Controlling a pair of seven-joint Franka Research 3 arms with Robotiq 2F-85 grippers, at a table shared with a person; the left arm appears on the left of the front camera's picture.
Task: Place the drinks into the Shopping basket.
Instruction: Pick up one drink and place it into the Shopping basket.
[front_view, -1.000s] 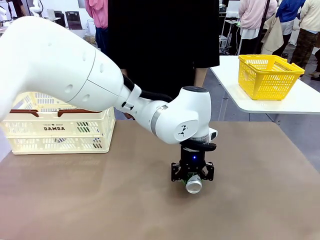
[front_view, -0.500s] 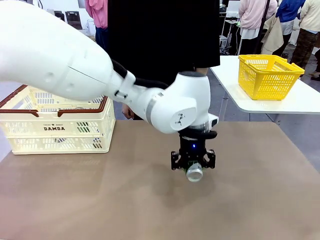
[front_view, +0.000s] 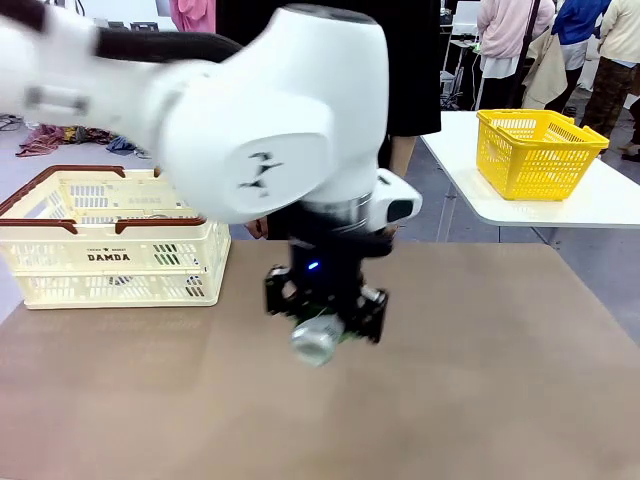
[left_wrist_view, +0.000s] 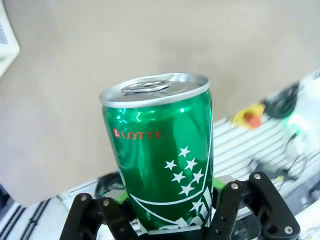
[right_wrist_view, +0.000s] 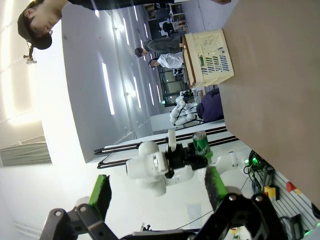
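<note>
The left gripper (front_view: 325, 318) is clamped on the green can (left_wrist_view: 162, 160), up off the surface (front_view: 480, 380), not yet in the Shopping basket (front_view: 110, 255); the right gripper (right_wrist_view: 157, 192) is wide apart, holding nothing.

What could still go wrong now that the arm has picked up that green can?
The left gripper holds the green can only near its bottom end, as the left wrist view shows, and in the front view the can is tipped over above the table. It might slip out while being carried. The cream basket has a raised brown rim and handles; a low approach might knock the can against them.
</note>
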